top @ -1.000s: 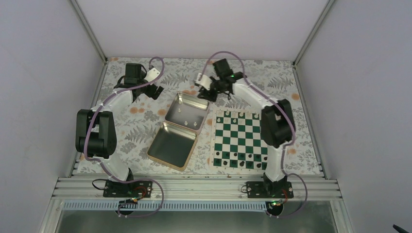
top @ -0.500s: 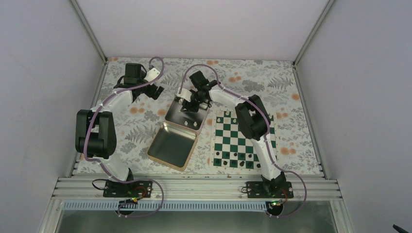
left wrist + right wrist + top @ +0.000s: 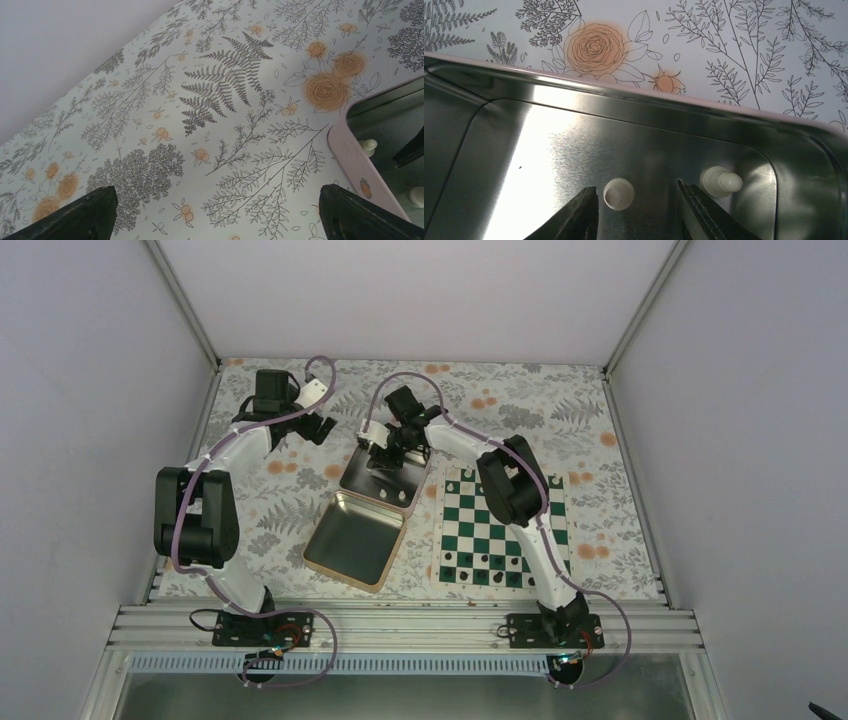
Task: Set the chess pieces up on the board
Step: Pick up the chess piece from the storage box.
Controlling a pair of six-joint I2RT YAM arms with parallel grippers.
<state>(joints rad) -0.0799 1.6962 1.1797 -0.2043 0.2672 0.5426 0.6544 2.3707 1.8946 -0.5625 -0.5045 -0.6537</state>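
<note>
The right pincer [image 3: 638, 212] has dropped from above the tin's far right corner into the tin [image 3: 549, 140], now spread around a white piece [image 3: 618, 194]. Another pickup seems imminent.

You see plain pale-lilac walls [image 3: 400, 290] enclosing a table [image 3: 585, 400] printed with grey ferns and orange roses, with an aluminium rail [image 3: 400, 625] along its near edge.

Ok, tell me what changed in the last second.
The right arm shifted a little left and dropped from above the open tin's far right corner into the tin. Its right claw now hangs, jaws open, astride a white chess piece lying in the tin's far half; nothing taken hold of. The left arm, left claw, board and tin stayed put.
</note>
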